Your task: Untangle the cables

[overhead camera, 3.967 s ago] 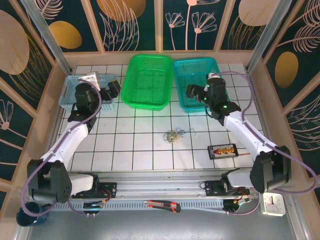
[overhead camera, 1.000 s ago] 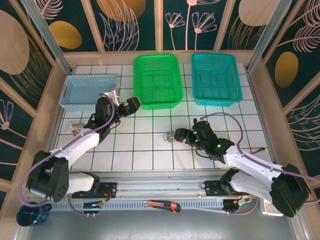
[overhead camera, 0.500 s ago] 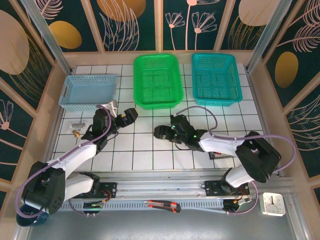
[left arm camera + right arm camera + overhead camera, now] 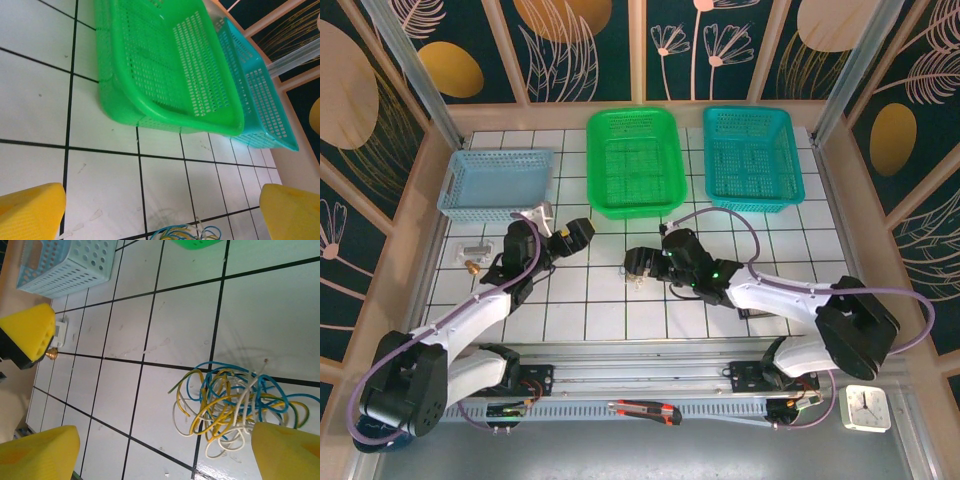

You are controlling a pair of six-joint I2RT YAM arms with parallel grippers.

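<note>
The cables (image 4: 235,405) lie in one loose tangle of blue, yellow and whitish loops on the white tiled table. In the right wrist view the tangle sits between my open right gripper's (image 4: 165,455) yellow fingers (image 4: 40,450), close to the right-hand one. From above, the right gripper (image 4: 638,263) hovers low at mid-table and covers most of the tangle. My left gripper (image 4: 578,232) is open a short way to the left, apart from the cables. The tangle's top edge (image 4: 190,232) shows at the bottom of the left wrist view, between the left gripper's (image 4: 160,215) yellow fingers.
Three baskets stand along the back: pale blue (image 4: 495,180), green (image 4: 635,160), teal (image 4: 752,155). Small metal parts (image 4: 472,248) lie at the left. A black board (image 4: 750,312) peeks from under the right arm. A cutter (image 4: 645,409) lies on the front rail.
Both arms have come forward from the baskets. Over the last second the right gripper swept left across the cables' spot; the left gripper barely shifted.
</note>
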